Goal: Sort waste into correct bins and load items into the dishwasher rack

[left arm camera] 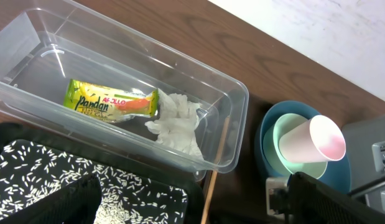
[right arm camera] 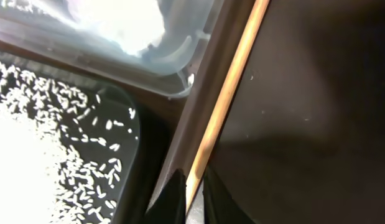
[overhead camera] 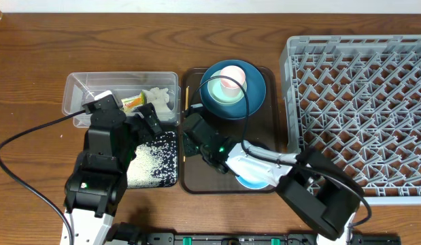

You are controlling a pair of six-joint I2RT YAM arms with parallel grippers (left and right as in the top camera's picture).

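**Right claw pinching a chopstick at the serving tray's left rim**

The right gripper (right arm camera: 191, 200) is reaching across the brown serving tray (overhead camera: 196, 178) to its left rim. Its two fingertips are closing tight on the near end of a wooden chopstick (right arm camera: 228, 99), which is passing straight between them. The chopstick is lying along the inside of the tray's left rim, its far end pointing toward the tray's far left corner.

The left gripper (overhead camera: 145, 117) is hovering just off the tray's left side with its jaws spread wide and nothing between them.

Beside the tray's far left corner, the clear tub (left arm camera: 30, 37) is holding the yellow-green snack wrapper (left arm camera: 111, 102) and the crumpled white napkin (left arm camera: 176, 124), which are touching each other. Beside the tray's near left corner, the black bin (overhead camera: 168, 146) is carrying a spread of white rice grains (overhead camera: 145, 163).

On the tray's far half, the dark-blue plate (overhead camera: 256, 95) is sitting with the pale-green bowl (overhead camera: 217, 97) on it, and the pink cup (overhead camera: 232, 78) is lying tilted in the bowl. At the tray's near right corner, the small light-blue bowl (overhead camera: 251, 180) is showing partly under the right arm.

Off the tray's right edge, the grey dishwasher rack (overhead camera: 360, 102) is standing.
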